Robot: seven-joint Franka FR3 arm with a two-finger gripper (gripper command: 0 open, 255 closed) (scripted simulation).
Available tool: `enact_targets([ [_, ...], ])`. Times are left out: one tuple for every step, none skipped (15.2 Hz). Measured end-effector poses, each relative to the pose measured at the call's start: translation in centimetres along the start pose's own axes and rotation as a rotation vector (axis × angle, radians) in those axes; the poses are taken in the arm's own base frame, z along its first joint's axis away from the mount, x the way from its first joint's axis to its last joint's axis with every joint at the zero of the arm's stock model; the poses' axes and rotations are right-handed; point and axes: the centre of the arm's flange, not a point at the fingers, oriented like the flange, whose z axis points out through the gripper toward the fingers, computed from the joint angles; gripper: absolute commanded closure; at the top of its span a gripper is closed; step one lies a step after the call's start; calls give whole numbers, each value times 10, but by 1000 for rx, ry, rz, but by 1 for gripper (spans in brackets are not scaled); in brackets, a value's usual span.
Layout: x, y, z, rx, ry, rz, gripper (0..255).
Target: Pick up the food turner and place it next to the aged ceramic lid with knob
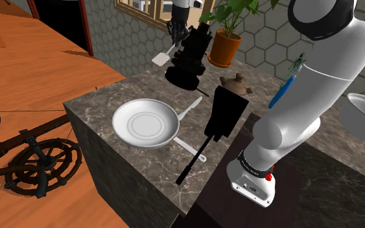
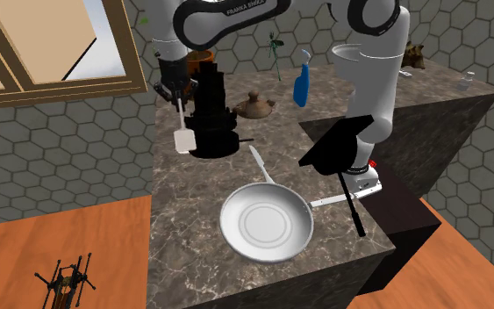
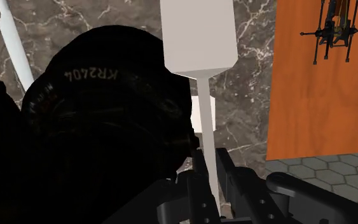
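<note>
The gripper [image 3: 213, 180] has its two black fingers closed on the thin handle of the food turner [image 3: 198, 38]. The turner hangs in the air with its long axis close to upright and its blade pointing down. It is plain matte white, with a slim straight stem widening into a flat squarish blade. Below it lies the dark veined marble countertop [image 1: 100, 103], near that top's edge. Just beside it stands a black stacked, ribbed object [image 2: 210, 114]. Beyond that sits the squat brown ceramic lid [image 2: 255, 105] with its knob, well apart from the turner. Farther along lies a round white frying pan [image 2: 265, 224].
</note>
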Motion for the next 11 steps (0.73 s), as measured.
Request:
enact_targets([
  [15,4,-2,3,2,1,255],
  [30,3,-2,8,5,1,255],
  [45,5,2,7,6,2,255],
  [61,8,8,-4,3,3,255],
  [72,9,13,-15,-2,4,255],
  [85,13,14,-21,-5,4,255],
  [98,16,18,-21,-5,5,255],
  [112,21,19,-24,-6,5,255],
  [127,27,20,-25,-6,6,255],
  [139,29,21,-25,-7,5,255],
  [148,30,24,-26,-7,5,255],
])
